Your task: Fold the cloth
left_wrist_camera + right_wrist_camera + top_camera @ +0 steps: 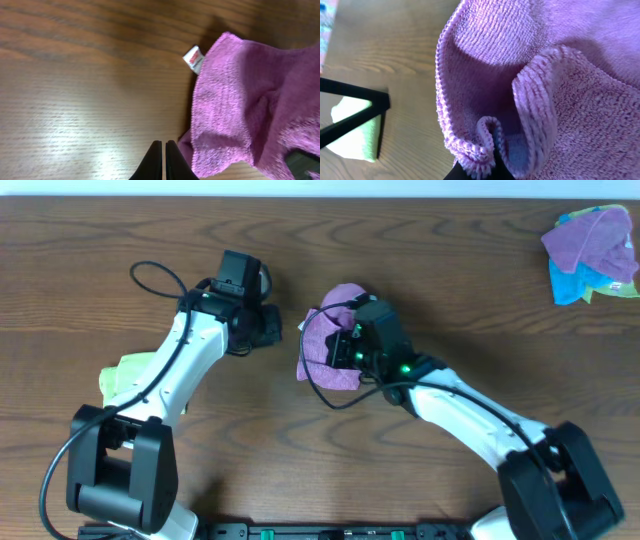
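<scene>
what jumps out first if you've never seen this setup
The purple cloth bunched mid-table stands out first, a fold of its edge pinched in the right end effector. The left end effector sits shut and empty beside it, over the wooden table. A heap of purple and blue cloths lies in the far right corner, a green cloth under the left arm.

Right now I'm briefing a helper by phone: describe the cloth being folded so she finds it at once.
Near the middle of the table, the right gripper pinches a purple cloth. Unlike the mixed pile in the far right corner and the green cloth under the left arm, it lies alone and bears a white tag.
</scene>
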You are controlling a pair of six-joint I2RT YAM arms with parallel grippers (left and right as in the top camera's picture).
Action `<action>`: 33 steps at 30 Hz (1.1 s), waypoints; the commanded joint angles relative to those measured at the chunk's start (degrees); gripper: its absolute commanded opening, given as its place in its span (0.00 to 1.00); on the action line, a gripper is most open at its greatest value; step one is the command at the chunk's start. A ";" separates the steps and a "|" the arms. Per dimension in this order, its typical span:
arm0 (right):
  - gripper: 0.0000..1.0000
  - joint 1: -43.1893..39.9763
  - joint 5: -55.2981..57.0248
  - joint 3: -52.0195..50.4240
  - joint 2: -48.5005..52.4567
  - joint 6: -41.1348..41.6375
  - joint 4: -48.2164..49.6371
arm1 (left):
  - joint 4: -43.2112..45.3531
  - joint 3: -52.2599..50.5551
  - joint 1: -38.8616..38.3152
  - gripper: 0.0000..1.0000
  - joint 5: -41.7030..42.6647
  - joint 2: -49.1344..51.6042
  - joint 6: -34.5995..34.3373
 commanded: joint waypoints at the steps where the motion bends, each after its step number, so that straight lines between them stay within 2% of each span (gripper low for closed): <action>1: 0.01 1.57 0.59 2.62 2.62 -1.44 -0.46 | -0.92 -0.26 1.29 0.06 -0.50 -1.86 1.29; 17: 0.01 5.97 0.57 4.02 10.47 -1.20 0.48 | -2.10 -0.26 5.62 0.06 -0.42 -6.43 1.68; 18: 0.04 6.03 0.57 4.02 10.47 -1.22 0.57 | -2.10 -0.26 5.64 0.06 -0.44 -6.43 1.68; 21: 0.25 6.14 0.46 4.04 10.47 -1.22 0.90 | -2.10 -0.26 5.66 0.06 -0.44 -6.43 1.68; 29: 0.60 6.12 -8.15 4.68 10.29 -3.15 7.74 | -2.08 -0.26 5.66 0.06 -0.61 -6.43 1.73; 30: 0.73 6.12 -9.14 4.98 10.21 -3.15 7.74 | -2.08 -0.26 5.66 0.06 -0.61 -6.43 1.73; 31: 0.92 6.12 -9.92 5.25 9.97 -3.13 7.69 | -2.08 -0.26 5.66 0.06 -0.61 -6.43 1.73; 32: 0.99 6.12 -10.62 5.44 9.53 -2.80 7.65 | -2.08 -0.26 5.66 0.06 -0.59 -6.43 1.73; 33: 0.99 6.05 -10.62 5.55 9.05 -2.45 7.54 | -2.10 -0.26 5.66 0.06 -0.59 -6.43 1.73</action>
